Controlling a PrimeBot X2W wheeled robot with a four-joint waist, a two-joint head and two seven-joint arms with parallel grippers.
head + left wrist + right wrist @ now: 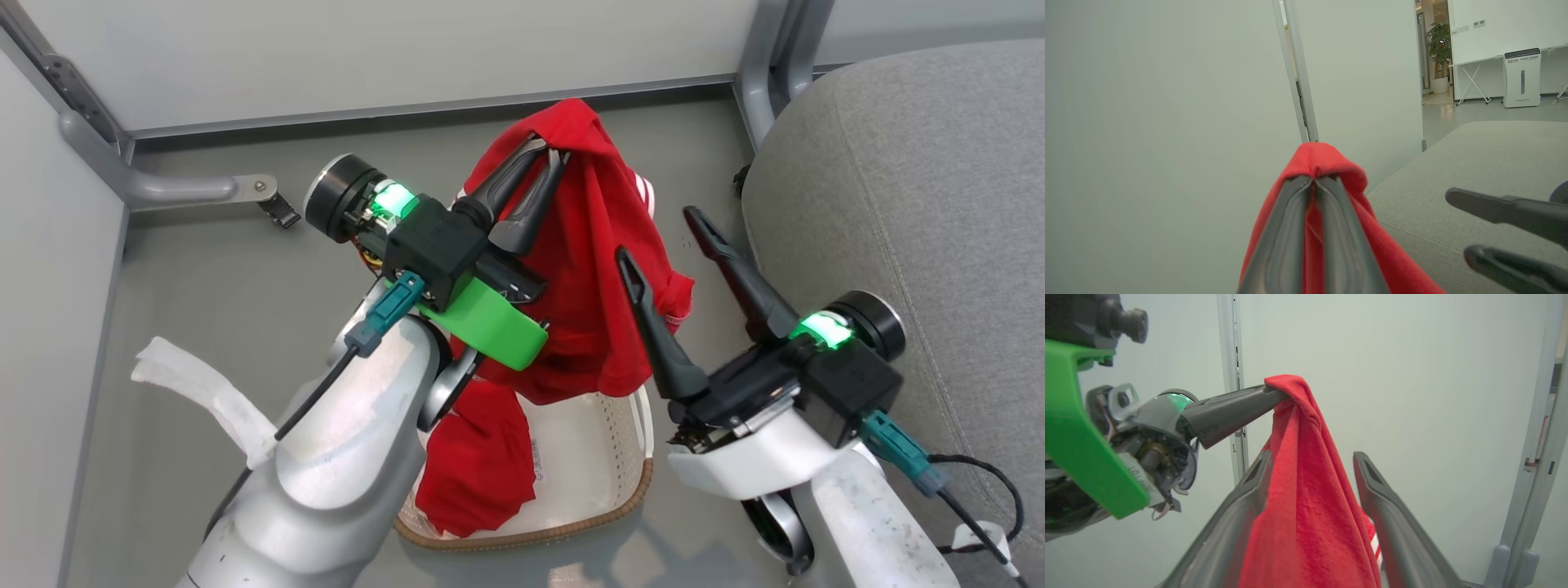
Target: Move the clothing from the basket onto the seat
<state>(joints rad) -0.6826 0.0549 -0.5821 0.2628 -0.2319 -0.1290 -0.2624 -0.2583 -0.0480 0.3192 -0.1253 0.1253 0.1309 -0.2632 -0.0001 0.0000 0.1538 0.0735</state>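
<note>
Fingers of the left hand are pressed together on the top fold of a red garment, which hangs straight down from that pinch, long axis vertical, with white stripes showing at one edge. Its lower hem dangles over the open basket, where a second red garment lies on the side nearest the robot; whether the hem is clear of the rim I cannot tell. Just to the robot's right of the hanging cloth, the right hand is spread wide and holds nothing; from its own wrist the cloth shows between its two fingers, apparently untouched. Further right lies the grey seat, apart from the basket across a strip of floor. The carry likely turns on a handover to the right hand: the seat lies past the right hand, which is nearer to it, while the left hand bears the load.
</note>
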